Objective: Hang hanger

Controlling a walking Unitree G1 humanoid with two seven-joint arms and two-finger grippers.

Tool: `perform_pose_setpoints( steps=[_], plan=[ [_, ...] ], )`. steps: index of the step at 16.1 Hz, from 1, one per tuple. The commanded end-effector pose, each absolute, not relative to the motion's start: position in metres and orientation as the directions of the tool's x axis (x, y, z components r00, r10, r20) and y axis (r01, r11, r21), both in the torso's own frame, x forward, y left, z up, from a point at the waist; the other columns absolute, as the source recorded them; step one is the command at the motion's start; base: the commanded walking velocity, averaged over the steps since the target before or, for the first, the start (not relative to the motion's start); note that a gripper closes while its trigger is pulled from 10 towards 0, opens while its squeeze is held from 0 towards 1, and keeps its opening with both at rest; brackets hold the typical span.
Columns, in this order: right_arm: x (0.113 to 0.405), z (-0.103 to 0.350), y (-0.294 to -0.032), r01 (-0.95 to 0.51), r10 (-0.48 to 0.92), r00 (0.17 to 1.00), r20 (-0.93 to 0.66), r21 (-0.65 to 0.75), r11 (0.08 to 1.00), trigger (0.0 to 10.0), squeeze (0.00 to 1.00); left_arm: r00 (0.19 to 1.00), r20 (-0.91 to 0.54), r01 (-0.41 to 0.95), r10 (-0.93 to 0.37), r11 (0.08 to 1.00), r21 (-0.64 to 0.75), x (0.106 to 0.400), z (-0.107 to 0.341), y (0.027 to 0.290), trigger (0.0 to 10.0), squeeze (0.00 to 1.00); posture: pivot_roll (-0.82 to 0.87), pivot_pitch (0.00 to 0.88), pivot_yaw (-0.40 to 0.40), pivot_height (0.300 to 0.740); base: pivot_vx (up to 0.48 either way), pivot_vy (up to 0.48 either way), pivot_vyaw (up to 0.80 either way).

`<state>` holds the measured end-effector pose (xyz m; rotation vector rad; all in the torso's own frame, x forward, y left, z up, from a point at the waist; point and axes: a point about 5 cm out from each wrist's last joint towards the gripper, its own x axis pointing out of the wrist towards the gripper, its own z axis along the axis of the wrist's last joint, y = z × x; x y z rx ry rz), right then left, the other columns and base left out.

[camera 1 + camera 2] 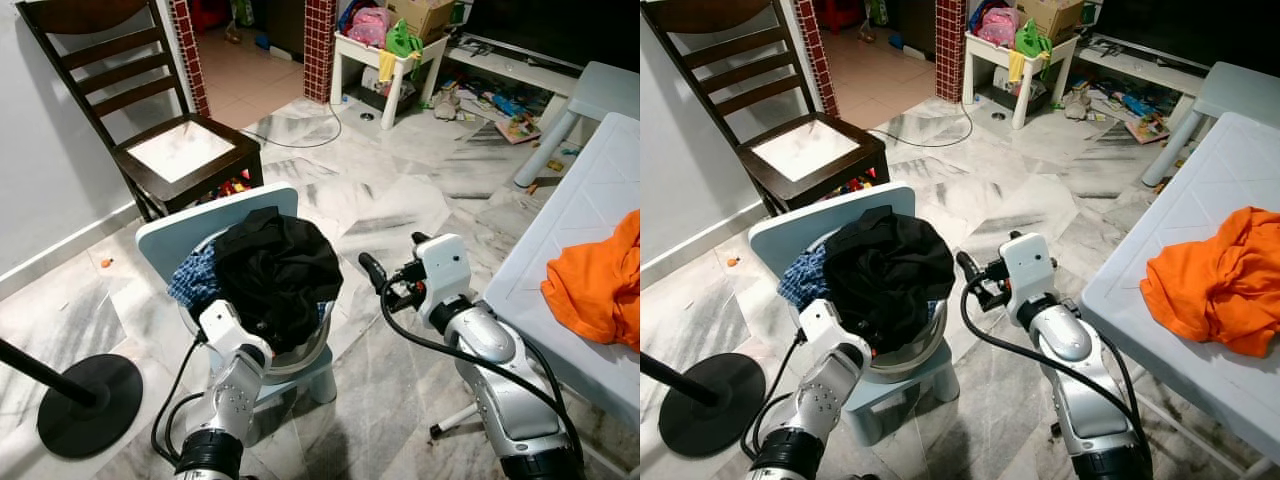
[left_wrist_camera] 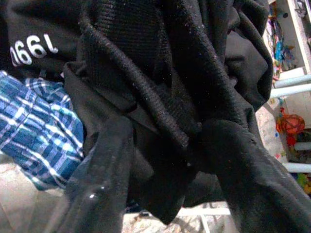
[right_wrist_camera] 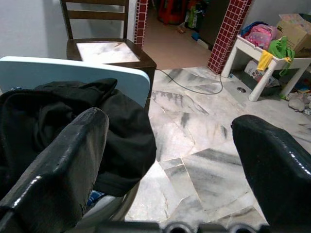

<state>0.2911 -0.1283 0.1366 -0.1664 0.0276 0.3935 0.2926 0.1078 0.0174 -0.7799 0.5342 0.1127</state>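
No hanger can be made out. A black garment (image 1: pixel 278 272) is heaped over a blue plaid cloth (image 1: pixel 197 278) in a metal basin (image 1: pixel 300 358) on a small pale-blue chair (image 1: pixel 180 232). My left gripper (image 2: pixel 167 127) is pushed into the near side of the heap; it is open, with folds of black cloth between its fingers (image 2: pixel 92 194). My right gripper (image 1: pixel 393 252) hovers open just right of the heap, level with it and not touching, its fingers (image 3: pixel 58 160) empty.
A dark wooden chair (image 1: pixel 185 150) stands behind the pale-blue one. A black round stand base (image 1: pixel 90 405) lies on the floor at left. At right is a white table (image 1: pixel 580 210) bearing an orange cloth (image 1: pixel 600 280). Toys and a cluttered white stool (image 1: pixel 385 55) sit at the back.
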Motion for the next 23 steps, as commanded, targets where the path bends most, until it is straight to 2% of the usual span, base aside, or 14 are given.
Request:
perform_pose_setpoints(
  steps=[1,15,18,23],
  plan=[
    [0.291,0.139,-0.13,-0.378,0.376,0.926,-0.047,-0.163,0.911,10.0,0.0,0.86,-0.502,-0.292,-0.09,0.721,-0.629,0.292,0.015,0.109,0.0,0.0,-0.13,0.083,-0.009,0.74,0.0,0.0,0.0],
    [0.292,0.136,-0.129,-0.388,0.384,0.922,-0.058,-0.166,0.907,10.0,0.0,0.878,-0.478,-0.28,-0.036,0.771,-0.572,0.293,0.016,0.115,0.0,0.0,-0.12,0.077,-0.016,0.74,0.0,0.0,0.0],
    [0.292,0.136,-0.128,-0.391,0.387,0.92,-0.058,-0.164,0.906,10.0,0.0,0.884,-0.468,-0.287,-0.005,0.783,-0.551,0.291,0.016,0.124,0.0,0.0,-0.12,0.077,-0.016,0.74,0.0,0.0,0.0],
    [0.294,0.131,-0.124,-0.395,0.391,0.918,-0.062,-0.15,0.906,10.0,0.0,0.911,-0.408,-0.235,0.067,0.896,-0.377,0.27,0.031,0.154,0.0,0.0,-0.06,0.065,-0.012,0.74,0.0,0.0,0.0]
  ],
)
